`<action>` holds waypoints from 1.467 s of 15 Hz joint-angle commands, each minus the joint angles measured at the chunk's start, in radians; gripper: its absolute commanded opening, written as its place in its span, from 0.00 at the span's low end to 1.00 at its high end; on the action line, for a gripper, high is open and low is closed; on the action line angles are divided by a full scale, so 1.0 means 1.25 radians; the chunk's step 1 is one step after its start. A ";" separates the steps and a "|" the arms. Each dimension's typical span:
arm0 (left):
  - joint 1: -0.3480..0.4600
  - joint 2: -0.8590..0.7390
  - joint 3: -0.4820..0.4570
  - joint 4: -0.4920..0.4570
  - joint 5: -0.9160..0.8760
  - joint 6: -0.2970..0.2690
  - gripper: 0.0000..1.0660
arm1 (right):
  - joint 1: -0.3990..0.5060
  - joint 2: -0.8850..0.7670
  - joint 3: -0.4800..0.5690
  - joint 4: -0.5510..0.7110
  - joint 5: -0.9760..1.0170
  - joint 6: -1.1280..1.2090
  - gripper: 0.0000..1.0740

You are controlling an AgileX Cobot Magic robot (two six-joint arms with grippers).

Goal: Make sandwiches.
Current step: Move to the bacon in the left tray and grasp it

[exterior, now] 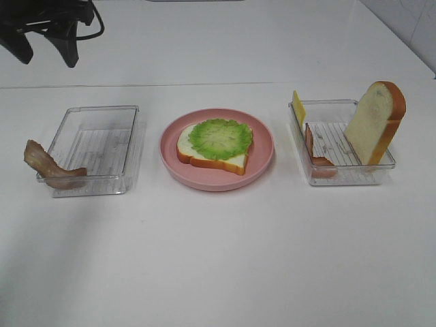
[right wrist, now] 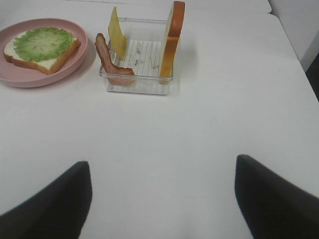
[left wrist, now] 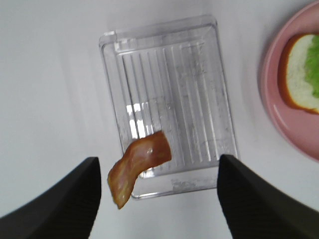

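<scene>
Now the left gripper [left wrist: 158, 162] hovers above the left tray [left wrist: 199, 74]. Its two dark fingers are spread wide and it has hold of nothing. Below it, the left bacon strip [left wrist: 139, 169] is draped over the tray's rim at a near corner. One end lies inside on the ribbed floor and the other hangs outside over the white table [exterior: 218, 259]. Seen from the wrist, the strip lies between the two fingers, closer to one of them, and touches neither.

The pink plate [exterior: 174, 163] sits between the two trays. On it the flat bread slice [exterior: 235, 162] lies crust-edged and pale, with the lettuce [exterior: 220, 138] resting on top and covering most of its face.

The right gripper [right wrist: 162, 162] hangs over bare table, its fingers also wide apart and gripping nothing. The right tray [right wrist: 142, 85] lies ahead of it, well apart. In that tray the cheese slice [right wrist: 117, 37] leans at the far corner on the plate's side. The right bacon strip [right wrist: 107, 57] slumps against the same wall nearer the front. The standing bread slice [right wrist: 172, 40] stands on edge along the opposite wall.
</scene>
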 commanded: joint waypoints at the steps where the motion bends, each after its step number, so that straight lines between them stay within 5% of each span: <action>1: -0.001 -0.026 0.076 0.021 0.058 -0.019 0.60 | -0.006 -0.013 -0.001 -0.002 -0.009 -0.010 0.70; 5: 0.040 -0.025 0.156 0.025 0.056 -0.037 0.60 | -0.006 -0.013 -0.001 -0.002 -0.009 -0.010 0.70; 8: 0.111 -0.025 0.198 -0.042 0.018 -0.026 0.60 | -0.006 -0.013 -0.001 -0.002 -0.009 -0.010 0.70; 19: 0.110 0.087 0.226 -0.094 -0.096 0.009 0.60 | -0.006 -0.013 -0.001 -0.002 -0.009 -0.010 0.70; 22: 0.110 0.109 0.226 -0.094 -0.118 0.009 0.53 | -0.006 -0.013 -0.001 -0.002 -0.009 -0.010 0.70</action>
